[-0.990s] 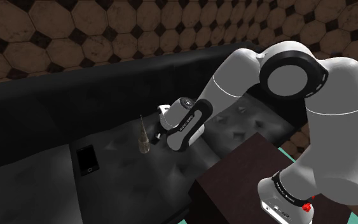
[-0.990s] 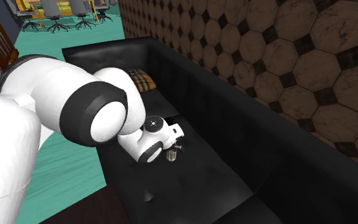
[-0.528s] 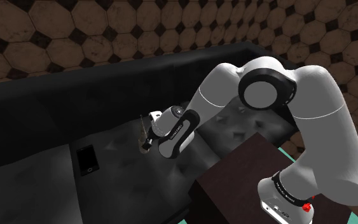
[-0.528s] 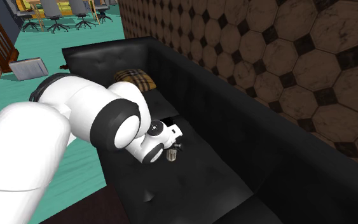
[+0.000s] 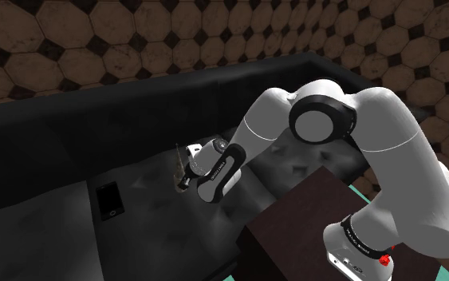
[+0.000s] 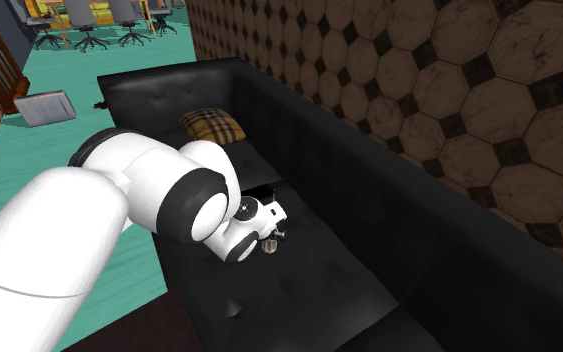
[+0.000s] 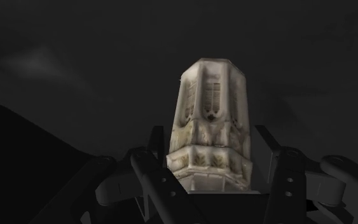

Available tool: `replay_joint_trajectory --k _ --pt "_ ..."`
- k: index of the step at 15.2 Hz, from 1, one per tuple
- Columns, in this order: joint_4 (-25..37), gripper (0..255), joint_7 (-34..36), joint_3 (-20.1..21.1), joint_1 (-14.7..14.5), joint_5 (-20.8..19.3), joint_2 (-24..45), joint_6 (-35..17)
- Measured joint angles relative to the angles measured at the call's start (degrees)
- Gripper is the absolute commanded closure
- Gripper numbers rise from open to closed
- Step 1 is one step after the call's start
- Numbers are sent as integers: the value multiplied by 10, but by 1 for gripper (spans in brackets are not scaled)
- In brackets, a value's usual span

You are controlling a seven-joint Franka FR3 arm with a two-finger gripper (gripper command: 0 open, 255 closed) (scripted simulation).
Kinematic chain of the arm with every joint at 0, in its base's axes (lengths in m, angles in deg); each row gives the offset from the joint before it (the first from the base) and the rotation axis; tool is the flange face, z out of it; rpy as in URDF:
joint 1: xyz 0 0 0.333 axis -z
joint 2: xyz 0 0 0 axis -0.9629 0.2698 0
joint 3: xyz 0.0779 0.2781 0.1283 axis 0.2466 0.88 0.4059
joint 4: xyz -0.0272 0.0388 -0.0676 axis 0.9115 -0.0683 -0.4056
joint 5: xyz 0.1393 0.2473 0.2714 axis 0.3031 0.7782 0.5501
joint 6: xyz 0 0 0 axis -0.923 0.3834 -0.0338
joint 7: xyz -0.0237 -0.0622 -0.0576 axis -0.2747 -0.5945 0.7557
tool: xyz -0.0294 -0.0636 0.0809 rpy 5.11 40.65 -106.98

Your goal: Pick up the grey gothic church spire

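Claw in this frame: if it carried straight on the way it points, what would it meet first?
The grey spire: it stands between the fingers of the open claw, right in its line. Behind the spire lies the black sofa; how far off it is cannot be judged.

spire [image 7: 210,127]: pale carved stone, weathered, matt | sofa [image 5: 71,136]: black leather, faint sheen
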Motion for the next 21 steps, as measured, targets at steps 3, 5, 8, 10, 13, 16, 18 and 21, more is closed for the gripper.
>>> replay_joint_trajectory --k 3,5,8,10,13,16,18,21 --pt "1 255 0 0 0 0 0 -1" --pt "1 255 0 1 0 -1 1 -1" --pt "0 255 0 1 0 0 0 -1" --pt "-8 255 1 0 0 1 -11 3" --pt "-23 255 2 -1 -2 4 -35 12" --pt "-37 255 3 -1 -1 6 -57 20" --pt "-49 255 4 -1 -2 8 -76 26" --pt "-60 255 5 -2 -2 10 -99 39"
